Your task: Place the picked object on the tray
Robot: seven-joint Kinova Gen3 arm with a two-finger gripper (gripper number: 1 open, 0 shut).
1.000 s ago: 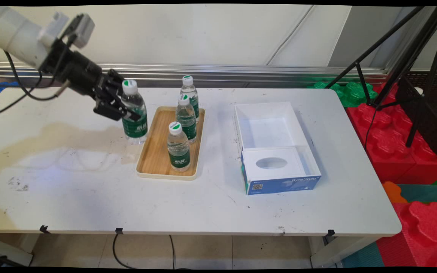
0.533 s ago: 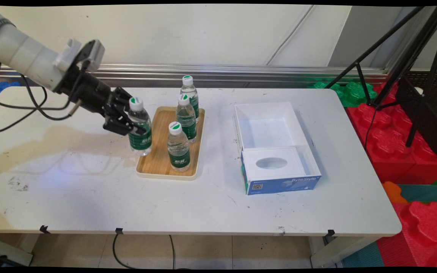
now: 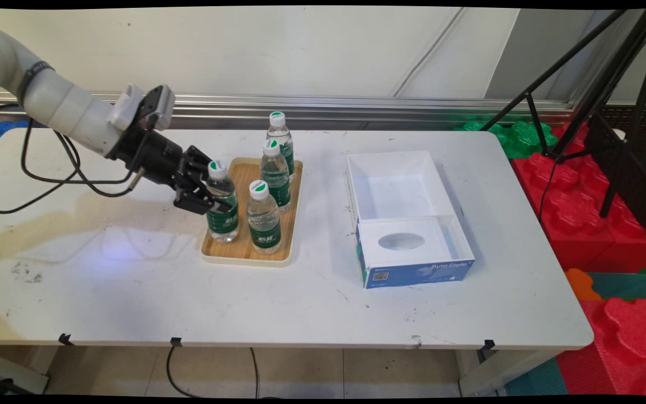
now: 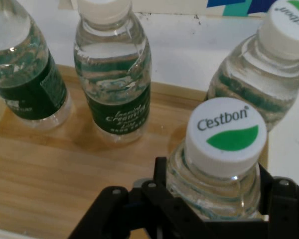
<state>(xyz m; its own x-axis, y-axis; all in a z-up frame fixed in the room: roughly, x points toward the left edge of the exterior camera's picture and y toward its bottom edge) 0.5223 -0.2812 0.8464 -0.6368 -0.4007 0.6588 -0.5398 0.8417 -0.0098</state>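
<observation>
1. Main view: claw (image 3: 206, 197) clamped on a bottle (image 3: 222, 209), upright over the tray's (image 3: 247, 253) near-left part.
2. Three other bottles stand on the tray.
3. Open box (image 3: 407, 219) right, on desk (image 3: 132, 292).

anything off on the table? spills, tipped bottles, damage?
No spill or tipped bottle. The gripper holds one water bottle upright over the wooden tray; the other three stand upright. The table has a tan shadow at left and dark scuffs. The blue-and-white box sits open.
</observation>
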